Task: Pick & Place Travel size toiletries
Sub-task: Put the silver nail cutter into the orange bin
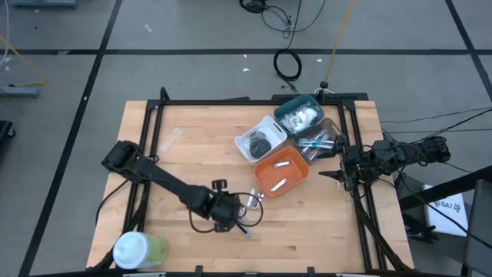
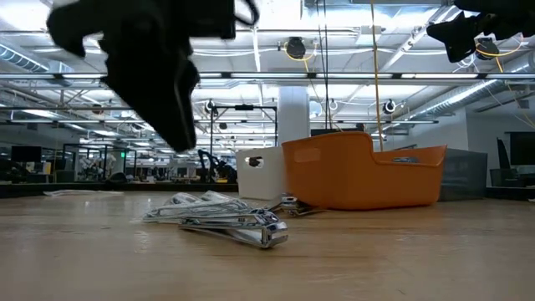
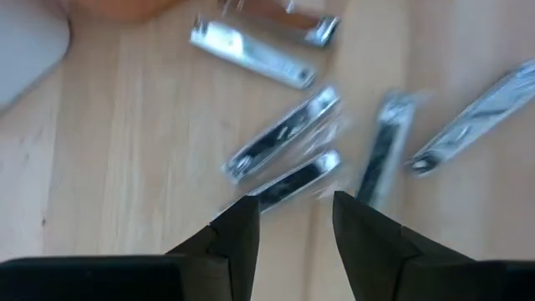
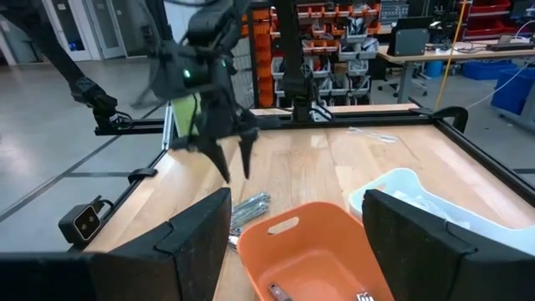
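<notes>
Left gripper (image 3: pixel 292 226) fingers apart, empty, above silver nail clippers (image 3: pixel 284 134) lying flat, long axes mixed (diagonal mostly); low view shows a heap. Right gripper (image 4: pixel 292 242) apart, by orange bin (image 1: pixel 282 170).

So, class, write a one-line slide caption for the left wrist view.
Left hand, fingers apart, hovers over several silver nail clippers scattered on the wooden table.

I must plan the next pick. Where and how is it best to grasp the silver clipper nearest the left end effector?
Probably across the middle of its narrow body, from straight above. The clipper lies flat on the table, and the left end effector, fingers apart, hangs over its near end.
</notes>
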You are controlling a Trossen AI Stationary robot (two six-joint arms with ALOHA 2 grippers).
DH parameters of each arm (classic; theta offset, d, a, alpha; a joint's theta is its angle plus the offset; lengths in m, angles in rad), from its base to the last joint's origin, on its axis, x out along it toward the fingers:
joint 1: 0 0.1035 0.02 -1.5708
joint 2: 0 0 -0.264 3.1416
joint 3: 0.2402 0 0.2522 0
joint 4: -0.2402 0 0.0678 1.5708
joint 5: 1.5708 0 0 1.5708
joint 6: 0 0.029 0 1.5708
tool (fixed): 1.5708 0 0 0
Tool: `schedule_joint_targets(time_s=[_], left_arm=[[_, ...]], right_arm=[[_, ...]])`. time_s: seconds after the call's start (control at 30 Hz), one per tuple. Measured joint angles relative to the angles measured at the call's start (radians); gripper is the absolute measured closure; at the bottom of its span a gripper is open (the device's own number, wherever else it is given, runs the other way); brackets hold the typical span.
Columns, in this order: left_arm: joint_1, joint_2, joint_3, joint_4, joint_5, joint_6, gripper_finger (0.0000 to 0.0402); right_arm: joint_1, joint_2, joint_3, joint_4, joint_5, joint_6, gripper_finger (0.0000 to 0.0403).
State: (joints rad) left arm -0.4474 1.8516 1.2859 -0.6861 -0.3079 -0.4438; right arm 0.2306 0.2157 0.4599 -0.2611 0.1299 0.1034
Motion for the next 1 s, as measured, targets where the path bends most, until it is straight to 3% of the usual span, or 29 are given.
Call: schedule_joint_targets(time_s=[0.37, 0.57, 0.77, 1.0], left_arm=[[0.054, 0.028, -0.087, 0.022, 0.0, 0.122, 0.0254], [0.077, 0.028, -0.088, 0.036, 0.062, 0.374, 0.0254], [0.113, 0.028, -0.088, 0.04, 0.193, 0.62, 0.0254], [0.168, 0.034, -0.088, 0.067, 0.194, 0.662, 0.0254]], right_arm=[[0.0, 0.003, 0.0, 0.0, 0.0, 0.008, 0.0147], [0.0, 0.003, 0.0, 0.001, 0.0, 0.008, 0.0147], [0.0, 0.003, -0.001, 0.001, 0.0, 0.009, 0.0147], [0.0, 0.003, -0.001, -0.001, 0.0, 0.016, 0.0147]])
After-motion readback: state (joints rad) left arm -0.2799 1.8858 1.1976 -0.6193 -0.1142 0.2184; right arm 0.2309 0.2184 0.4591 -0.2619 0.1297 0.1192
